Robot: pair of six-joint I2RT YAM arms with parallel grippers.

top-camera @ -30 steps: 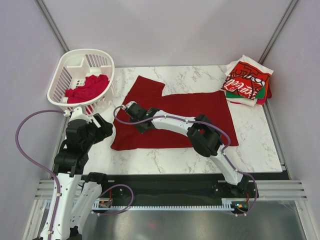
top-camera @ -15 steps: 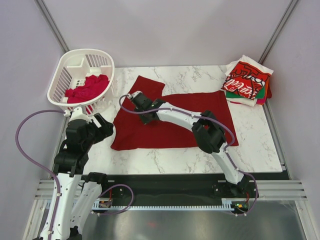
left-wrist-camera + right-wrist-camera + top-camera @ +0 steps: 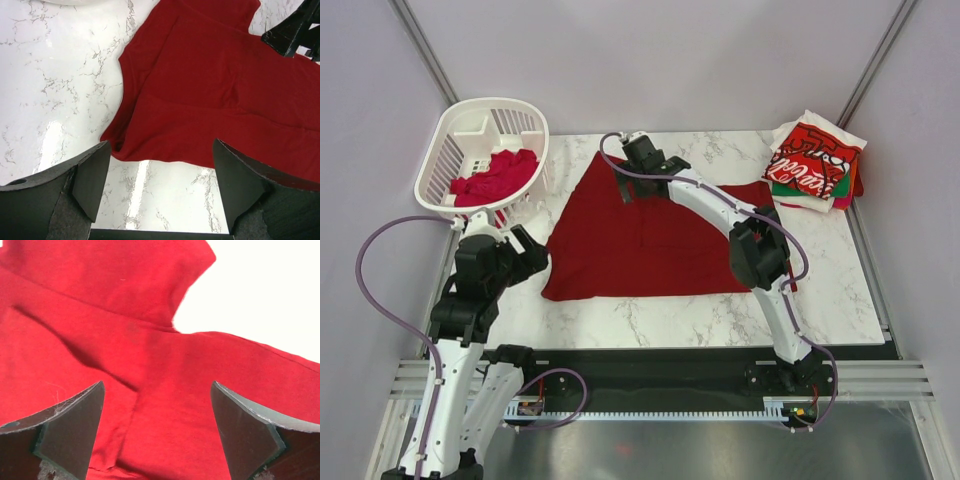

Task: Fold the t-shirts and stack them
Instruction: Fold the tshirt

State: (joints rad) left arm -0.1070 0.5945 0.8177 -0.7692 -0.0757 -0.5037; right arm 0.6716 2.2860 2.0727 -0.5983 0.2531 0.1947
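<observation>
A plain dark red t-shirt (image 3: pixel 650 245) lies spread on the marble table (image 3: pixel 820 290). My right gripper (image 3: pixel 628 188) hangs open over the shirt's far left part, by the sleeve. In the right wrist view only red cloth (image 3: pixel 165 370) lies below the wide-apart fingers (image 3: pixel 75 430), nothing between them. My left gripper (image 3: pixel 527 257) stands open beside the shirt's near left corner. In the left wrist view bare marble shows between its fingers (image 3: pixel 92 175) and the shirt's hem (image 3: pixel 215 100) lies just beyond. Folded t-shirts (image 3: pixel 815 165), a red Coca-Cola one on top, are stacked at the back right.
A white slotted basket (image 3: pixel 470 130) stands at the back left corner with a crumpled red t-shirt (image 3: pixel 495 178) inside. The right arm (image 3: pixel 760 255) reaches across the spread shirt. Grey walls close in the table on three sides.
My right gripper moved toward the far edge, then opened and let go. The cloth lies spread about as wide as before. The left gripper hardly moved.
</observation>
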